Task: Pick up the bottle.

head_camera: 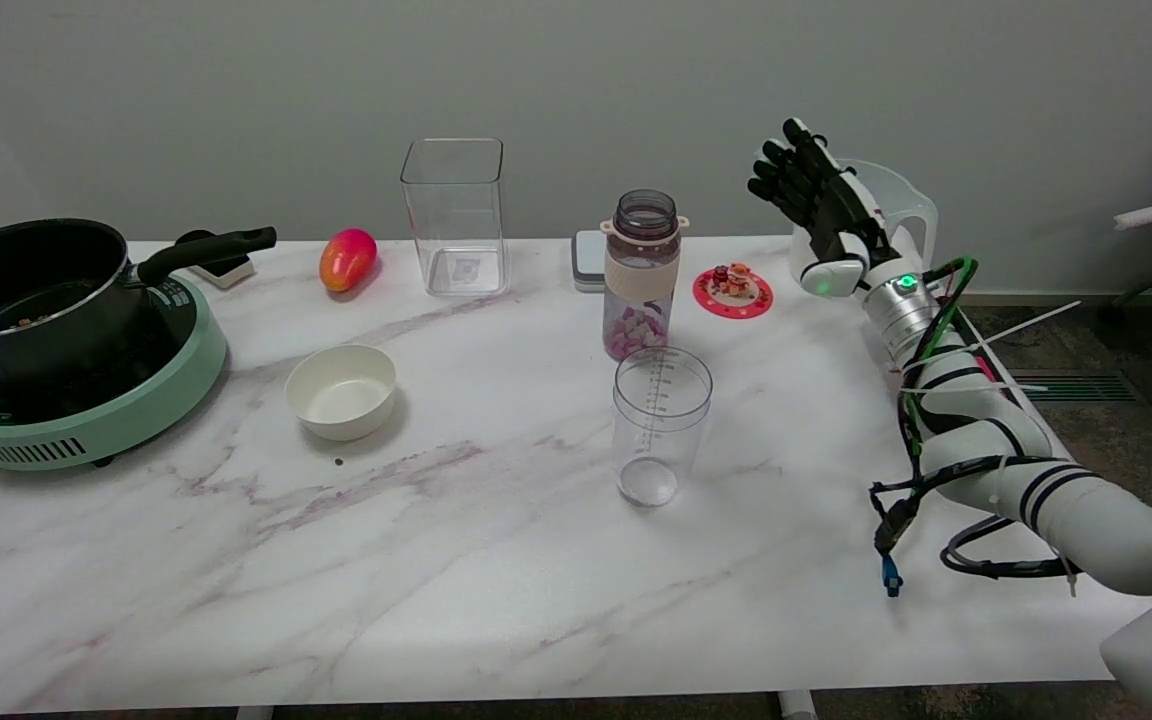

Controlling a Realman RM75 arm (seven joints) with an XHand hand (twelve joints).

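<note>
Clear cylindrical bottle (642, 275) upright on marble table (436, 560), robot hand (821, 205) empty, fingers apart

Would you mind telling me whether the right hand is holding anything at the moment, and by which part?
Nothing is held. The right hand is raised, empty, to the right of the bottle.
</note>
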